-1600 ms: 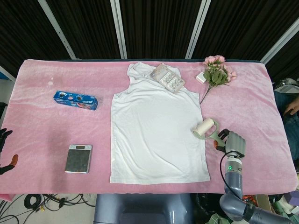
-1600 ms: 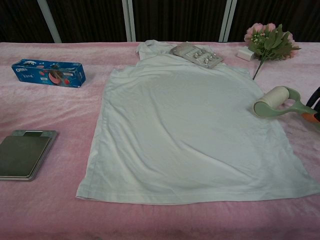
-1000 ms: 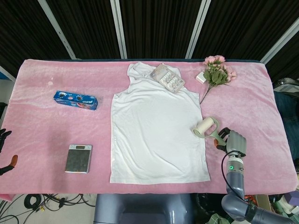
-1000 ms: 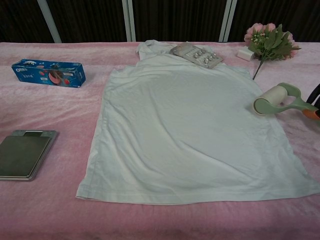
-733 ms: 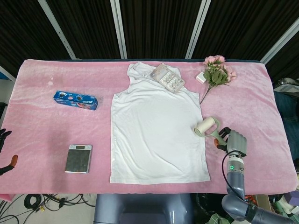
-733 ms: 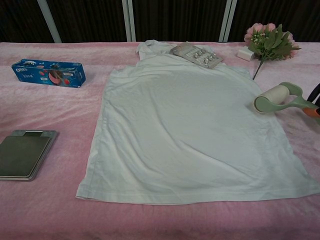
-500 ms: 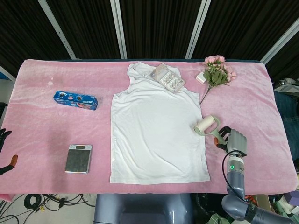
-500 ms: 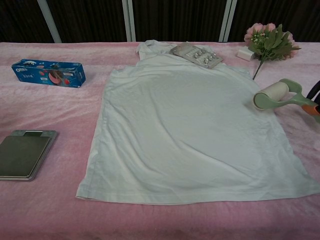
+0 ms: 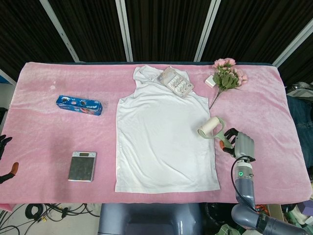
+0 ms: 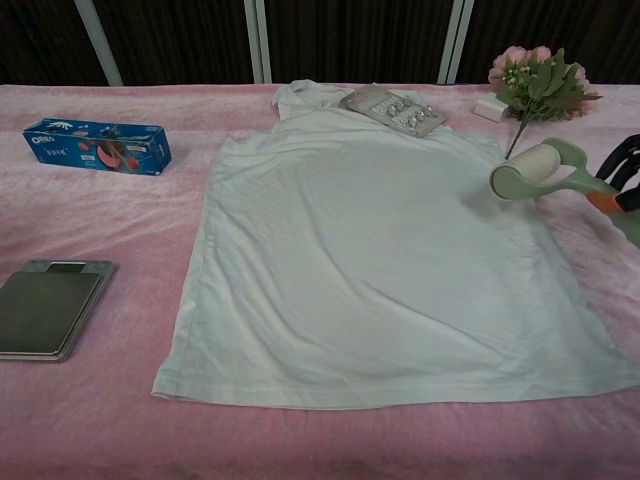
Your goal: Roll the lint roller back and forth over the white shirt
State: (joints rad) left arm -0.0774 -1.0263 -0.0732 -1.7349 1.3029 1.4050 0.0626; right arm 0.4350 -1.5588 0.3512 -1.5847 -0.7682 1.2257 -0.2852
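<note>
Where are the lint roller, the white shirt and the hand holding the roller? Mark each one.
lint roller (image 10: pixel 522 170), chest view: on its white roll.
white shirt (image 9: pixel 161 137), head view: middle of the fabric.
right hand (image 9: pixel 243 145), head view: on the back of the hand.

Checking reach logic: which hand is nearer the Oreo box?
Left. The left hand sits off the table's left edge, beyond the Oreo box. The right hand holds the lint roller past the white shirt, far right.
</note>
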